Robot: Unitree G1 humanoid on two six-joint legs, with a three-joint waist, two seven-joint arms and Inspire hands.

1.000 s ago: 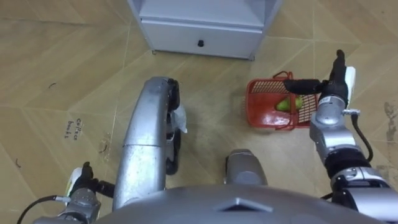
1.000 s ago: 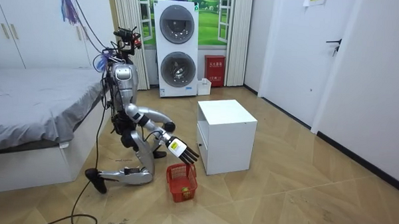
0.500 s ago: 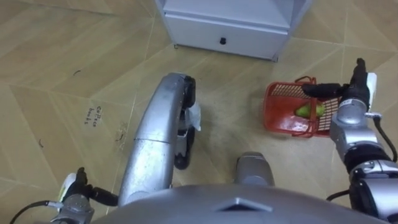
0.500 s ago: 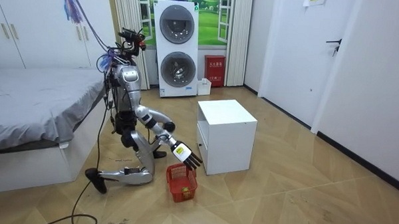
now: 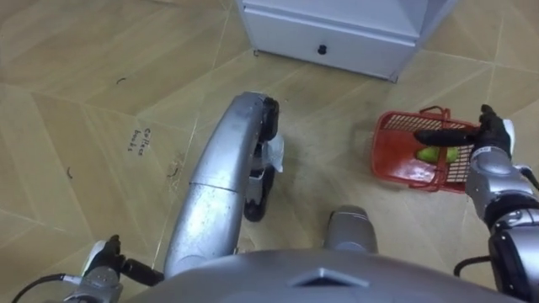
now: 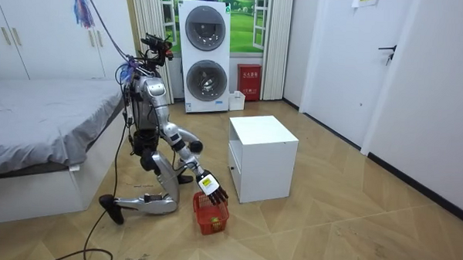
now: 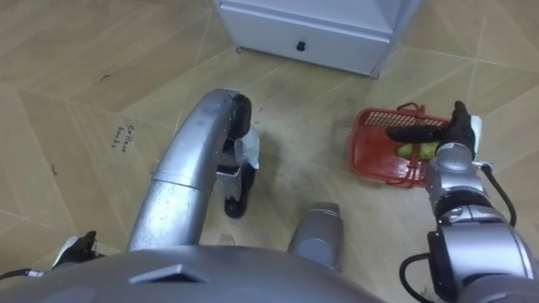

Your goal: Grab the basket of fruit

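I kneel on the wooden floor between the bed and the white cabinet. The red plastic fruit basket (image 5: 402, 165) stands on the floor to my right, just in front of the cabinet, with a green fruit (image 5: 437, 155) inside. My right hand (image 5: 490, 135) hovers over the basket's right rim with straight fingers and the thumb reaching left across the top; it grips nothing. In the room view this hand (image 6: 209, 185) sits just above the basket (image 6: 211, 215). My left hand (image 5: 104, 259) hangs low at my left side.
The white cabinet (image 5: 337, 38) with a dark drawer knob (image 5: 321, 50) stands right behind the basket. A bed (image 6: 38, 131) is behind me, and stacked washing machines (image 6: 203, 56) stand by the far wall. Open floor lies to my left.
My right arm has stretched down, bringing the hand from above the basket to just over its rim. The eye view has shifted, so the basket and cabinet sit further right.
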